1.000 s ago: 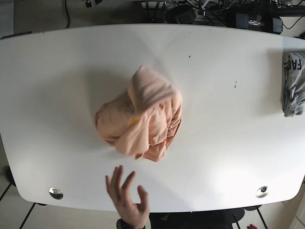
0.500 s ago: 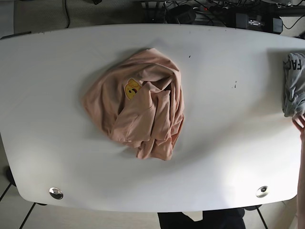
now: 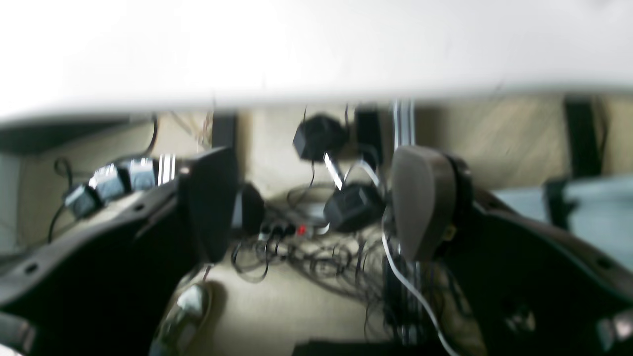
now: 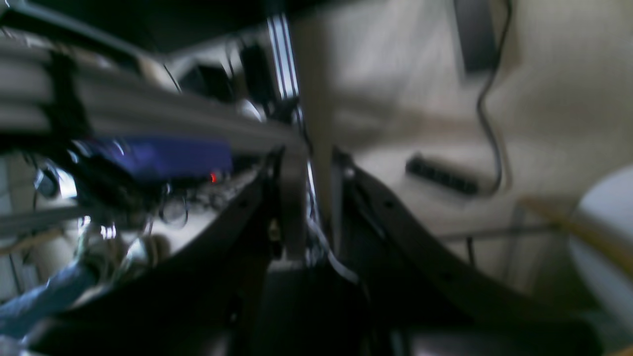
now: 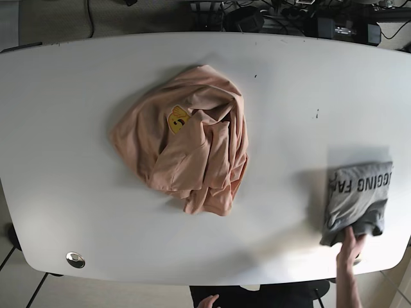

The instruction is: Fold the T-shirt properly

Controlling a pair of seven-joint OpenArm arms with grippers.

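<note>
One crumpled peach T-shirt (image 5: 185, 151), one folded grey shirt (image 5: 355, 199) under one hand (image 5: 347, 249), one white table (image 5: 77, 128), left gripper (image 3: 316, 207) spread wide, right gripper (image 4: 309, 198) nearly closed, empty.

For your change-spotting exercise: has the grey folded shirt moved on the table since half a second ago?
Yes. The grey shirt has come down from the table's right edge toward the near edge, a hand touching it.
</note>
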